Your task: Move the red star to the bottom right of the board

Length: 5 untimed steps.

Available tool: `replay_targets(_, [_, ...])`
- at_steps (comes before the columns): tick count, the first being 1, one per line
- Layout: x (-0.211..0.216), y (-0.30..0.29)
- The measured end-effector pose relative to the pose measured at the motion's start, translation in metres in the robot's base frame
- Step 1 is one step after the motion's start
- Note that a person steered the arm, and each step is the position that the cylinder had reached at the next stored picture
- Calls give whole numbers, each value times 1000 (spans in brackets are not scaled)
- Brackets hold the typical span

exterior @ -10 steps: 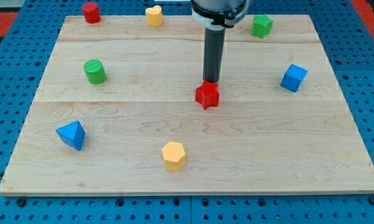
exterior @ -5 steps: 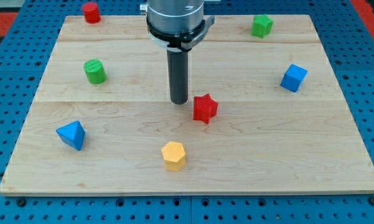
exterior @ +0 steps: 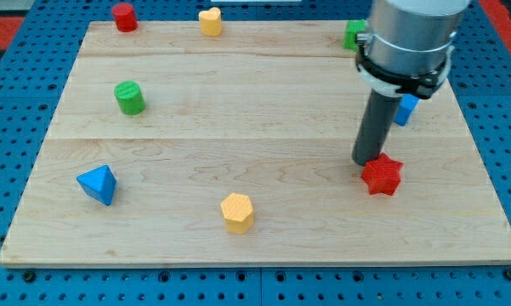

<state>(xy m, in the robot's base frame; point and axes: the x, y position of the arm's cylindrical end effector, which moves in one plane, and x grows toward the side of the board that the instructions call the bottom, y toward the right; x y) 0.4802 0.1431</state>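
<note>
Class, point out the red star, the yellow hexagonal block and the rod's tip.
red star (exterior: 382,176), camera view, centre of its top face
yellow hexagonal block (exterior: 237,210), camera view, top face
my tip (exterior: 365,161), camera view, rod's lower end

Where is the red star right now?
The red star sits right of centre, toward the view's bottom right, just below my tip, with the blue cube above it.

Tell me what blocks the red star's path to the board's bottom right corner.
Nothing visible does. My tip sits against the upper left of the red star block, and the wooden board toward the view's bottom right holds no blocks.
</note>
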Motion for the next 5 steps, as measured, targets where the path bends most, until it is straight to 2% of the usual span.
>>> replay_targets(1, [4,16])
replay_targets(3, [50,29])
replay_targets(4, [21,7])
replay_targets(5, [14,7])
